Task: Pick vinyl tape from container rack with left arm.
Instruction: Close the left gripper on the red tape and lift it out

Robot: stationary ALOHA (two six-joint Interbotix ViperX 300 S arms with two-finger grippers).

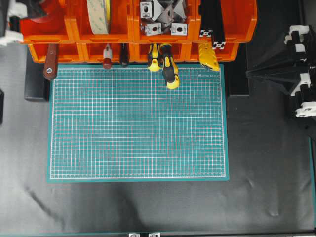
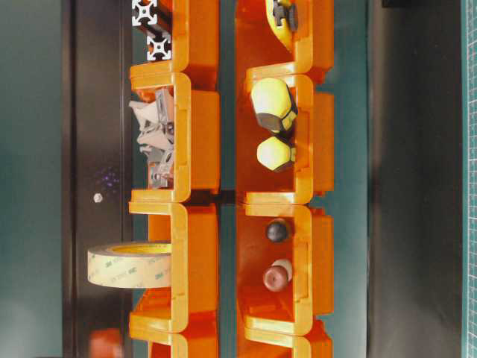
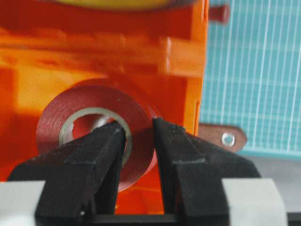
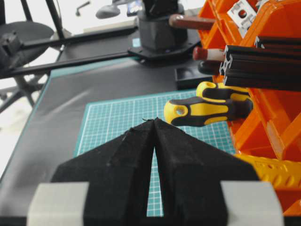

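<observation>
1. Overhead: bright orange plastic container rack [image 1: 133,29] lines the top edge above a green gridded cutting mat [image 1: 138,121]. A cream-beige tape roll [image 1: 98,15] stands in the second upper bin; yellow-and-black screwdriver handles [image 1: 168,66] overhang the mat.
2. Table level: the rack's two tiers appear turned sideways; beige roll, metal brackets [image 2: 156,138] and tool handles sit in separate bins.
3. Left wrist: black wedge-shaped left gripper [image 3: 138,132] straddles the wall of the glossy red vinyl tape roll [image 3: 94,127] inside an orange bin, one finger in the white core, one outside. Whether the jaws clamp it cannot be told.
4. Right wrist: right gripper [image 4: 154,121] points sideways toward the mat, jaws together at the tips.
</observation>
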